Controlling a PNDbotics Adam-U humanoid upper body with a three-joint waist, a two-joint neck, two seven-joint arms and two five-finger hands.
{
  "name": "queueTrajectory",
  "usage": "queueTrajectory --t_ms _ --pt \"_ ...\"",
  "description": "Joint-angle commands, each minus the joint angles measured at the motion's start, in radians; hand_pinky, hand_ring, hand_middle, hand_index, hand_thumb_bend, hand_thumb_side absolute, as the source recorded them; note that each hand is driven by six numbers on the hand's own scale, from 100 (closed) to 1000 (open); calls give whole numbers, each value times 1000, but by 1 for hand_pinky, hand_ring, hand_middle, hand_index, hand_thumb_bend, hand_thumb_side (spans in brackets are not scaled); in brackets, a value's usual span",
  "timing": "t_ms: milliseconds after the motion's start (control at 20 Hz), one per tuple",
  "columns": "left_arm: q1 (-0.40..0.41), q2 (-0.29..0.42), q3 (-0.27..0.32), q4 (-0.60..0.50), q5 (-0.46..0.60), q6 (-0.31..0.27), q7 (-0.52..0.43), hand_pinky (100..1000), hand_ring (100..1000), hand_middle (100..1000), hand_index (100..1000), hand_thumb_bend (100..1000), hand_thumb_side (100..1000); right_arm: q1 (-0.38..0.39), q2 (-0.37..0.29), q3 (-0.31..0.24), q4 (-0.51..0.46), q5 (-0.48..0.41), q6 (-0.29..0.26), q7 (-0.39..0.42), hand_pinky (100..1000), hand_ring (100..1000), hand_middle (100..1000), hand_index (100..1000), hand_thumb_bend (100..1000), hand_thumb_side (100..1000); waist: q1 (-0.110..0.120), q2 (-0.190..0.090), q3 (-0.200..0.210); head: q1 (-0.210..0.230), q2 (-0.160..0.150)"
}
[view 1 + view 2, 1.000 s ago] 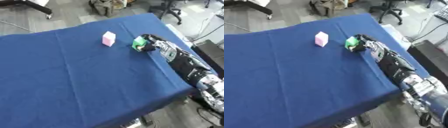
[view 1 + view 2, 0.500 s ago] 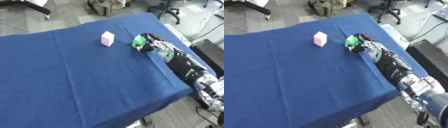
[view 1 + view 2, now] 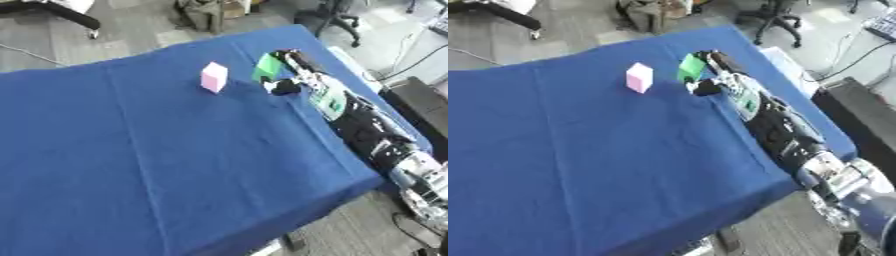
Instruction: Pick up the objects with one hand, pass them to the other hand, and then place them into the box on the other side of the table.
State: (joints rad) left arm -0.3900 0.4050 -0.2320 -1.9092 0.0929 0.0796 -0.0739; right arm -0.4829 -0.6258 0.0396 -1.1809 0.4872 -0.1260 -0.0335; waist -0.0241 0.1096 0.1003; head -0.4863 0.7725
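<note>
A green block point(image 3: 267, 67) is held just above the blue table point(image 3: 175, 150) near its far right side, with my right hand point(image 3: 291, 74) around it. The fingers run along the block's right side and the thumb point(image 3: 283, 87) sits just below it, so the block is between them. A pink block point(image 3: 213, 77) stands a little to the left of the green one, apart from the hand. My right arm point(image 3: 367, 130) comes in from the lower right. My left hand shows in neither view, and no box is in view.
The table's right edge runs close beside my right arm. Beyond the far edge are the floor, a bag point(image 3: 206, 10) and an office chair point(image 3: 332, 17). A dark unit point(image 3: 424, 102) stands off the table at the right.
The whole picture has shifted slightly, so the camera moved. The right hand stays at the green block; the pink block has not moved.
</note>
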Motion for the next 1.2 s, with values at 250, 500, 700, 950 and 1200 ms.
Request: queueTrajectory --t_ms 250,500,700,950,1200 --pt "-11 -7 6 81 -8 6 17 834 899 748 751 483 825 48 41 59 -518 -52 -31 41 782 803 521 785 100 100 8 -22 -14 142 -3" --pt "-44 -33 -18 149 10 15 3 837 902 748 759 476 851 69 135 109 -791 -117 -49 87 779 795 517 780 100 100 14 -18 -24 314 -3" --pt "-78 -46 -61 198 32 32 -29 836 902 746 761 483 868 48 221 170 -817 -145 -141 105 777 790 515 781 100 100 14 -19 -31 381 -3" --pt "-119 -54 -142 240 73 58 -111 838 903 738 763 514 900 38 297 239 -819 -172 -202 140 778 788 516 782 100 100 13 -19 -35 420 -3" --pt "-145 -61 -211 265 98 83 -197 838 902 720 759 536 918 46 349 284 -819 -166 -224 170 778 786 515 779 100 100 7 -21 -36 429 -3"
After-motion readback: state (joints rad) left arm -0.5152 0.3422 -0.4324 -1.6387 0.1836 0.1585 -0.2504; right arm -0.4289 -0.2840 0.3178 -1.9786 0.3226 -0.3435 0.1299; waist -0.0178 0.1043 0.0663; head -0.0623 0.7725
